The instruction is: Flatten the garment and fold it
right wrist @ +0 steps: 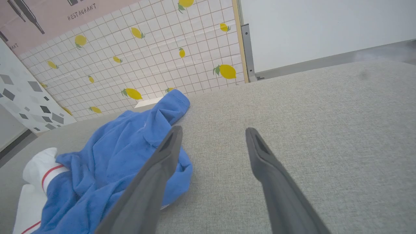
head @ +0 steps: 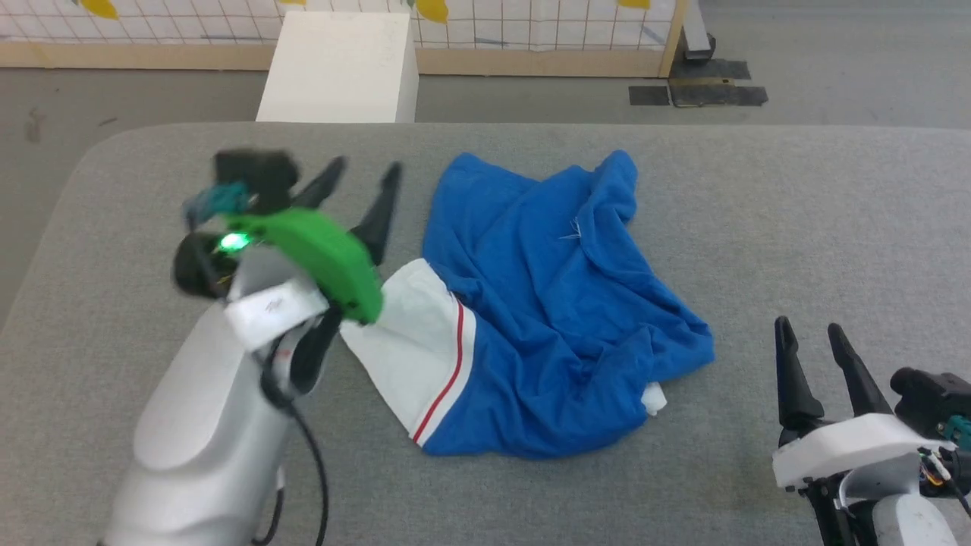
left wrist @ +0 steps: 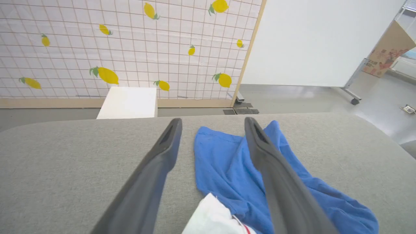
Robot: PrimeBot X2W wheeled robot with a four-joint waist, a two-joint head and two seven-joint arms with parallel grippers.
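Shirt (head: 546, 303) lies crumpled mid-table (head: 796, 197), its blue body bunched and a white sleeve (head: 410, 341) spilling toward eight o'clock. The left gripper (head: 366, 167) hovers at the heap's nine o'clock, fingers spread wide and empty. The right gripper (head: 808, 326), at four o'clock, is likewise spread and holds nothing. To flatten well, pinch opposite edges (single layers only), lift slightly, then draw them apart evenly.

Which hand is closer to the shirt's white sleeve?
The left hand, open next to the white sleeve; the right hand sits apart, across the blue shirt.
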